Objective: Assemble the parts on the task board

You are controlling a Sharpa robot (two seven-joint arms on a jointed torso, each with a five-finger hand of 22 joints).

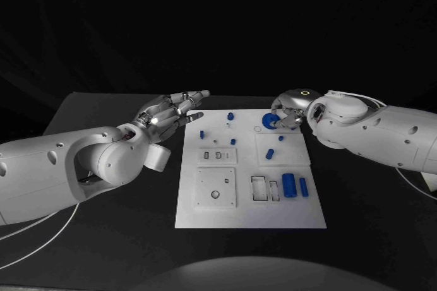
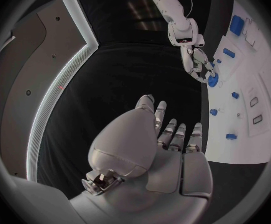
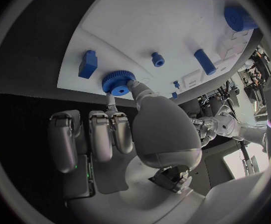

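The white task board point(image 1: 251, 210) lies in the middle of the black table. At its far right corner my right hand point(image 1: 292, 113) pinches a round blue toothed gear point(image 1: 270, 120) between thumb and a finger, just above or on the board; the gear point(image 3: 117, 82) shows close up in the right wrist view. My left hand point(image 1: 173, 114) hovers over the table beside the board's far left corner, fingers point(image 2: 173, 134) stretched out and apart, holding nothing. From the left wrist view the right hand point(image 2: 197, 63) and the gear point(image 2: 212, 79) show across the board point(image 2: 260, 69).
Several small blue parts stand on the board: a peg point(image 1: 230, 116) at the far edge, another point(image 1: 201, 134) at the left, a cylinder point(image 1: 269, 154) mid-board, and a thick cylinder point(image 1: 288, 184) with a slim bar point(image 1: 303, 186) at the right. Black table surrounds the board.
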